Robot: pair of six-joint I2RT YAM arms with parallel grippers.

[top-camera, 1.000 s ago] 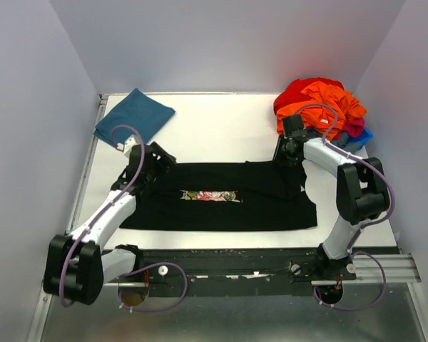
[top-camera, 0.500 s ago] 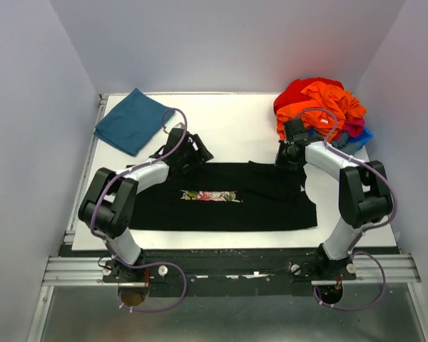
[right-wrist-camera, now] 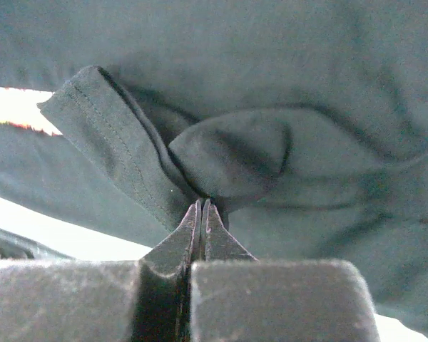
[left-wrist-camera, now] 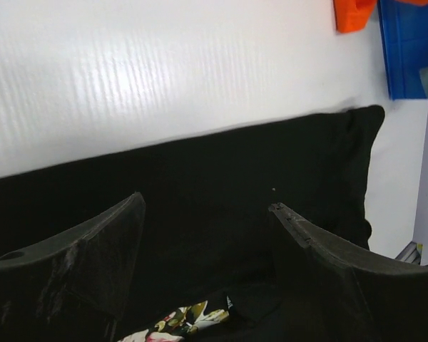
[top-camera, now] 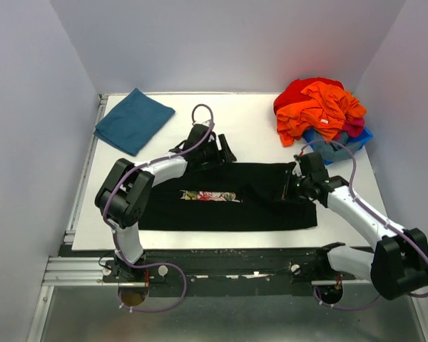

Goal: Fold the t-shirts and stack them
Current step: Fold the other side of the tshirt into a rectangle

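Top external view gives the surroundings: a heap of orange and red clothes point(top-camera: 319, 107) is piled at the far right corner of the white surface point(top-camera: 250, 121), partly over a blue bin point(top-camera: 346, 142), and it is kept apart from both arms. A teal-blue shirt point(top-camera: 133, 120) is laid flat and folded at the far left corner, well apart from the black t-shirt point(top-camera: 228, 206), which is spread as a long band across the near middle of the surface. A narrow strip of its floral print point(top-camera: 209, 195) is shown left of centre. The left tool point(top-camera: 217, 153) is placed at the far edge of this band, near its middle, and the right tool point(top-camera: 289, 187) over its right end, where the cloth is rumpled. From above, the state of neither tool can be told. The left wrist view supplies it for the left tool: the fingers are spread wide with nothing between them, black cloth is seen beneath, and the bin's corner and a scrap of orange cloth are caught at the upper right. Those fingers are held above the cloth and do not touch it. In the right wrist view the jaws are seen pressed together on a pinched fold of the black cloth, and a stitched hem band is raised to the left of the pinch.
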